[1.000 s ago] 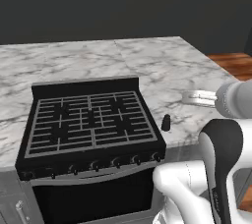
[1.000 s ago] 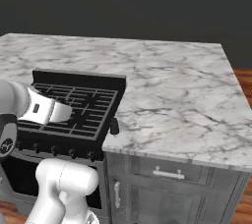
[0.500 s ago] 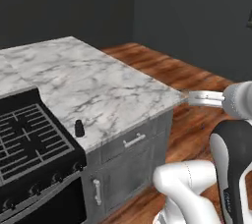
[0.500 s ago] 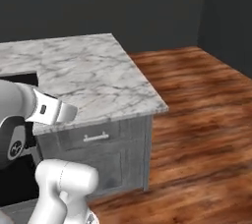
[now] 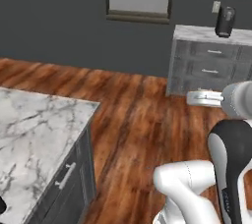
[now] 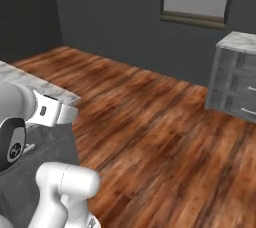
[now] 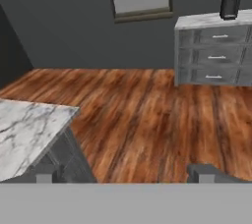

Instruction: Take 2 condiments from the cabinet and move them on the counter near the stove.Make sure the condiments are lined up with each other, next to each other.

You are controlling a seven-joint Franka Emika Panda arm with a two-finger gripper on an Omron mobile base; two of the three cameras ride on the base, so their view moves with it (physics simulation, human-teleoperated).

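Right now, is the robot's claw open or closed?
Open. In the hand view the gripper has its two dark fingertips standing far apart with nothing between them, just the wooden floor beyond.

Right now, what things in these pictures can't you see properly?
- Black shaker, left base view: the picture's edge cuts it to a sliver.
- Dark jar on the far drawers: too small and blurry to tell what it is.
- Gripper, hand view: its fingertips barely poke up, wide apart, holding nothing.

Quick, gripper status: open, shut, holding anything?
Gripper: open, fingers spread wide apart, nothing between them.
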